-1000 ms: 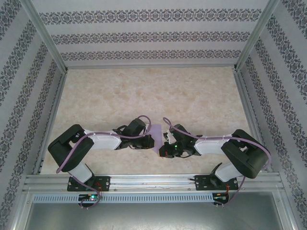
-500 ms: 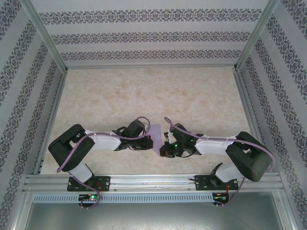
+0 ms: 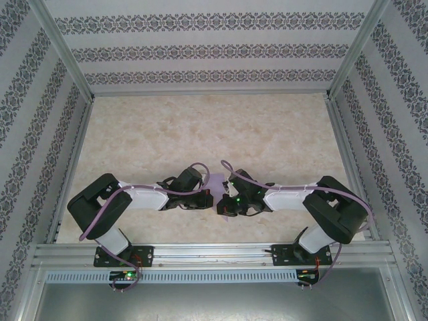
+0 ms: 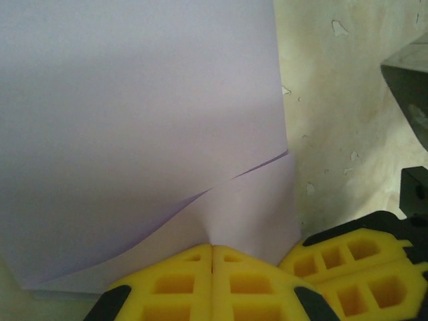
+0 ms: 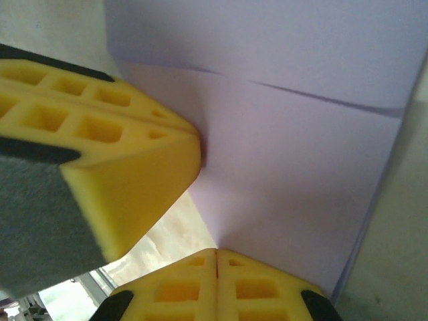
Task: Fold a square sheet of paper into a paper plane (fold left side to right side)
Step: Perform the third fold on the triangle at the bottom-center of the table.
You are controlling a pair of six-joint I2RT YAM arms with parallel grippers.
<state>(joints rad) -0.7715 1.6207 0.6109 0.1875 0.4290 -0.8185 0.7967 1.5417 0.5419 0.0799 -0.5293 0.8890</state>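
The square sheet of paper (image 4: pixel 134 114) is lavender and lies folded in overlapping layers with a slanted crease on the marbled table. My left gripper (image 4: pixel 212 247) is shut on the sheet's near edge, yellow pads pressed together. My right gripper (image 5: pixel 216 253) is shut on the sheet's (image 5: pixel 294 174) edge as well. The left gripper's yellow fingers (image 5: pixel 120 147) sit close beside it, touching the paper. From above, the left gripper (image 3: pixel 208 198) and the right gripper (image 3: pixel 221 204) meet at the table's near middle and cover most of the sheet (image 3: pixel 215 189). A pointed paper plane is out of view.
The marbled table (image 3: pixel 200 127) stretches away behind the grippers. Metal frame rails (image 3: pixel 73 154) and patterned walls close in the left, right and far sides. A dark part of the right arm (image 4: pixel 408 87) stands just right of the sheet.
The right arm has swung left, bringing its gripper up against the left one. The left gripper's jaws have finished closing. Less of the sheet shows from above.
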